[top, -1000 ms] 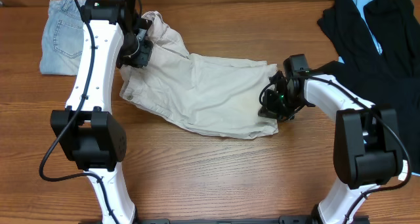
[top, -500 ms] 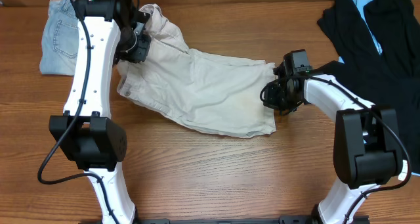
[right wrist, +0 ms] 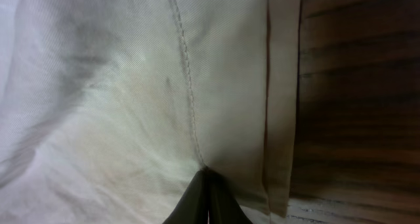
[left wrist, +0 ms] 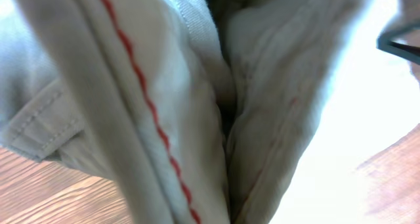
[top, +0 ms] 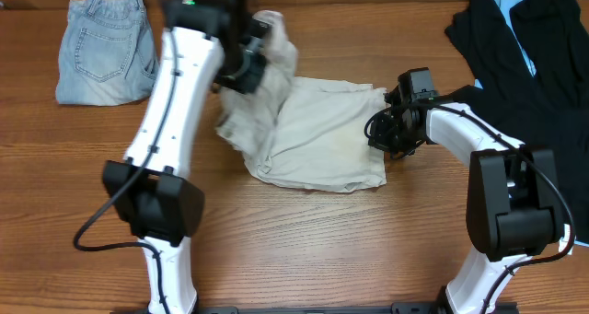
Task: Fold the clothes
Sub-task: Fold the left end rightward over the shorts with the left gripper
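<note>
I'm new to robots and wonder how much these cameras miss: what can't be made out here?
Fingers of the left gripper: overhead, buried in the bunched beige shorts; the left wrist view shows mostly cloth.
Right side of the left wrist view: washed out by glare.
The black clothes: overhead, cut off by the top and right edges.
The right gripper: right wrist view, only dark tips show at the bottom edge.
</note>
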